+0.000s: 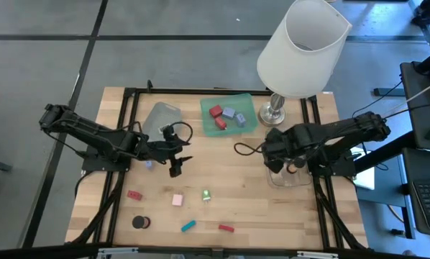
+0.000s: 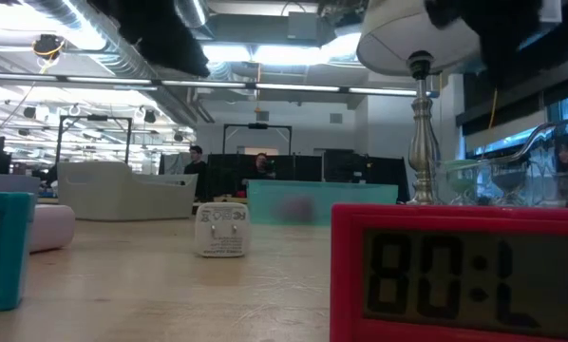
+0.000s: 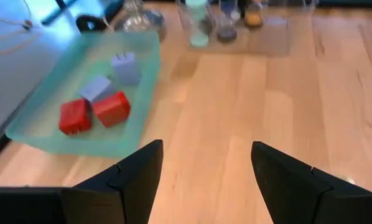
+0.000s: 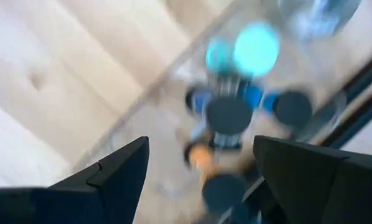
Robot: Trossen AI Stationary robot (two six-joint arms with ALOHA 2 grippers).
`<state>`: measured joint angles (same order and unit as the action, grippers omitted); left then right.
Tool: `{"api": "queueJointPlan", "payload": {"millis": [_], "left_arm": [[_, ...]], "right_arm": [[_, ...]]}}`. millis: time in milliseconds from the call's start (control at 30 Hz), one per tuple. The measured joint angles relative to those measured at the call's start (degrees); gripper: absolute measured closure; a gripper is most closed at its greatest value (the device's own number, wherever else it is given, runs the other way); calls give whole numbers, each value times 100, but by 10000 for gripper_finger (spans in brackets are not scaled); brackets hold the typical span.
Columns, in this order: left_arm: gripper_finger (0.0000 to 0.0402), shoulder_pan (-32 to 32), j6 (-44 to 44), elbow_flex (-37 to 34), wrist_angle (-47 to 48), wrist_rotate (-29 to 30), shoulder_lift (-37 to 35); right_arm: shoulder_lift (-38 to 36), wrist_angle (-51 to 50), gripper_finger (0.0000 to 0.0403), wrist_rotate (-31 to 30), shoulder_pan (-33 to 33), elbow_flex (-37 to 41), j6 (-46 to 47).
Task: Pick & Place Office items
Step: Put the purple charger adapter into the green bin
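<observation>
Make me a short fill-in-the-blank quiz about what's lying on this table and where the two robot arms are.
1. The two red blocks lie inside the ____ tray.
2. The right gripper hovers with open fingers over the ____ tray.
3. The left gripper is open and holds ____.
4. The tall thing beside the green tray is a ____ with a white shade.

Missing words: green; clear; nothing; lamp
</observation>
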<state>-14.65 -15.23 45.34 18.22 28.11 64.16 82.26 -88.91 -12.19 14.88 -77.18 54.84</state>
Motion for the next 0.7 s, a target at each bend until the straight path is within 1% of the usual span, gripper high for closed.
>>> {"api": "queueJointPlan", "payload": {"millis": [67,133,267,500,567,633,700], "left_arm": [[160,-5,-250,111,546,-117,0],[160,-2,-683,358,1404,-252,0],[160,58,-1907,779,3085,-601,0],[160,38,-4896,835,4976,-1767,0],[160,-28,-5569,835,5506,-1911,0],[160,-122,-6201,835,5891,-1936,0],[160,-228,-6790,805,6040,-1924,0]], "right_arm": [[-4,55,111,-462,25,-270,-140],[-2,161,111,-777,33,-448,-310],[0,365,111,-1012,18,-628,-556],[0,696,111,-1305,6,-631,-639],[0,797,111,-1466,-11,-631,-775],[0,886,111,-1615,-53,-631,-974],[0,999,111,-1776,-99,-631,-1186]]}}
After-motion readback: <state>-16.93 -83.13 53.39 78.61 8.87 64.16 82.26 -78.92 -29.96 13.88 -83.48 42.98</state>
